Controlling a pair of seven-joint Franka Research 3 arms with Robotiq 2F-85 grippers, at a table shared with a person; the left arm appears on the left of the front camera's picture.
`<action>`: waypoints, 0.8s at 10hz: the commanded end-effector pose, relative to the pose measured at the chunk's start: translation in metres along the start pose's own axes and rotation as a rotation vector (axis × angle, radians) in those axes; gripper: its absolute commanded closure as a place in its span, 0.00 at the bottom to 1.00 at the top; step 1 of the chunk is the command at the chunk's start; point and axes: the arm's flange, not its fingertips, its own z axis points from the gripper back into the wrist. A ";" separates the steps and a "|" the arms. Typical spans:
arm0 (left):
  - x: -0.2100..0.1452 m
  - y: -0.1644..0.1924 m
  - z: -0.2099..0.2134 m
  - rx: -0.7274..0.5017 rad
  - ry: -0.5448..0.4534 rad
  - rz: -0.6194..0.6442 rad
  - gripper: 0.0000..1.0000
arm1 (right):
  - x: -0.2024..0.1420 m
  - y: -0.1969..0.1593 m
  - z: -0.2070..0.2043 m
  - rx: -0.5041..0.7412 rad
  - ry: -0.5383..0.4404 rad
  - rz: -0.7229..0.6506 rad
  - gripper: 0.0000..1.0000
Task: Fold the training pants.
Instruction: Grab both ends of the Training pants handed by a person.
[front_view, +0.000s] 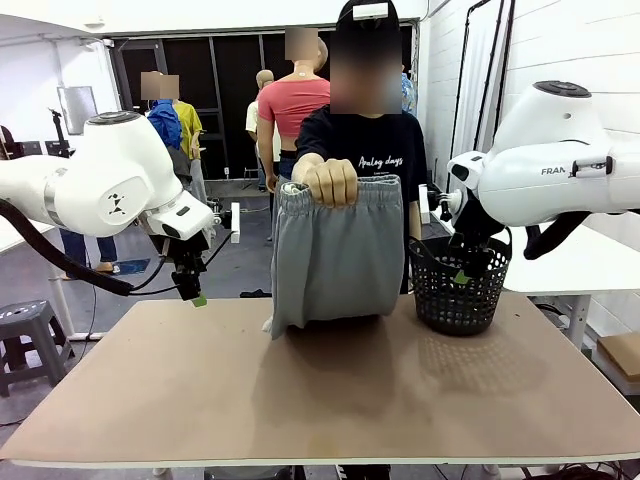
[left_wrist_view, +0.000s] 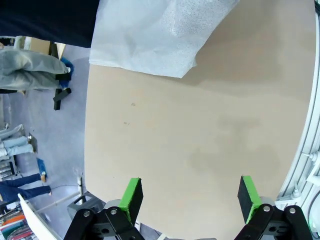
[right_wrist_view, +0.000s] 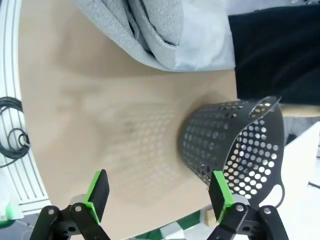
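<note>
A person across the table holds the light grey training pants (front_view: 335, 255) up by the gathered waistband in one hand (front_view: 331, 182); the legs hang down to the tabletop. The pants also show at the top of the left wrist view (left_wrist_view: 150, 30) and of the right wrist view (right_wrist_view: 150, 30). My left gripper (front_view: 192, 290) hovers above the table's far left edge, open, nothing between its green pads (left_wrist_view: 131, 196). My right gripper (front_view: 462, 272) hangs open at the far right, over the basket, with empty green pads (right_wrist_view: 97, 190).
A black perforated basket (front_view: 460, 290) stands on the far right of the brown table (front_view: 330, 400), right beside the pants; it also shows in the right wrist view (right_wrist_view: 235, 150). A grey stool (front_view: 25, 330) sits off the table's left side.
</note>
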 end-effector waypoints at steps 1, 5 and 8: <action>-0.002 -0.002 0.003 0.023 0.014 0.016 0.00 | 0.001 0.004 -0.005 0.034 0.006 0.014 0.00; -0.007 0.023 -0.023 0.003 -0.076 -0.077 0.00 | -0.012 -0.019 -0.023 0.013 -0.108 0.028 0.00; -0.014 0.039 -0.044 0.003 -0.146 -0.103 0.00 | -0.026 -0.033 -0.045 0.058 -0.181 0.044 0.00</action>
